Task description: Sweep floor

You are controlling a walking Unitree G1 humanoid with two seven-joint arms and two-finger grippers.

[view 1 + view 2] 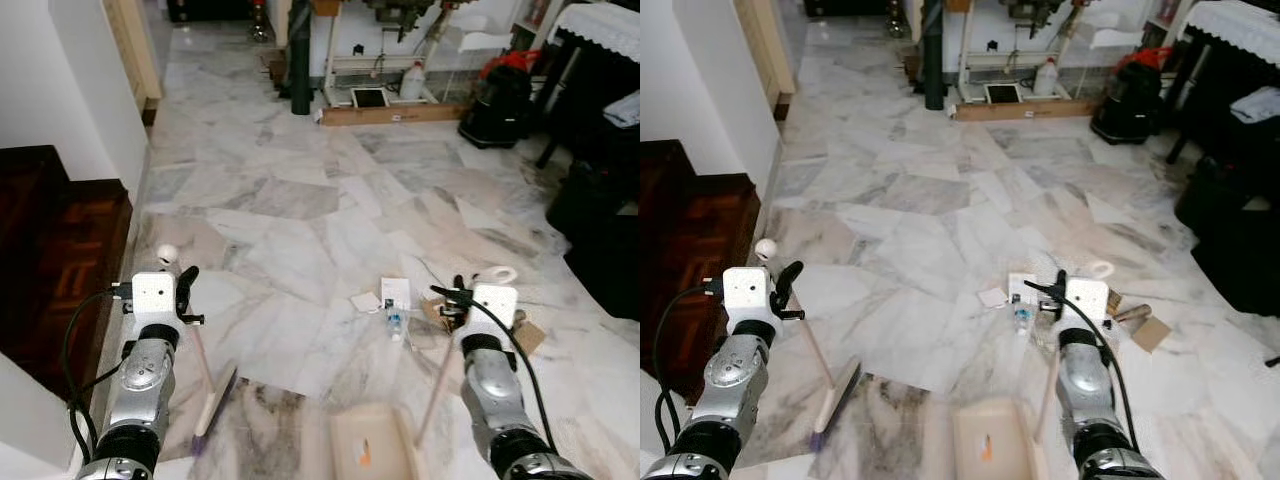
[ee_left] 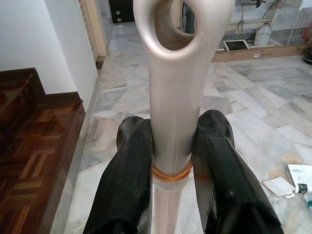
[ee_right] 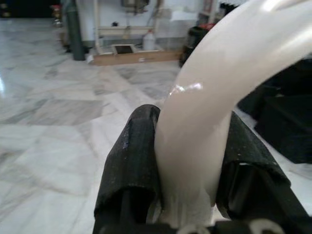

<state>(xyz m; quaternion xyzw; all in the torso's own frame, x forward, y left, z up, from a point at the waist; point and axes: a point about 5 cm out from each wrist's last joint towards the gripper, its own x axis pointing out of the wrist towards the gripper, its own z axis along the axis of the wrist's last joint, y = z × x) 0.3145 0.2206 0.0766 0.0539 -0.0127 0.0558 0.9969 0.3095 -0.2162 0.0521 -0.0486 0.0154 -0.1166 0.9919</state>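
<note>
Dustpan (image 1: 370, 445): cream tray flat on the marble floor (image 1: 300, 200), between the two arms.
Right gripper (image 3: 187, 161): jaws clamped on the dustpan's pale handle (image 3: 214, 87).
Left gripper (image 2: 170, 151): jaws closed around the broom handle (image 2: 170, 97), just below its looped end.
Broom (image 1: 213, 405): bristle head resting on the floor, left of the dustpan.
Litter (image 1: 395, 300): paper scraps and a small bottle just ahead of the dustpan.

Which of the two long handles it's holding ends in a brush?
The one in the left claw: its broom ends in a bristle head on the floor. The right claw's handle leads to a dustpan.
</note>
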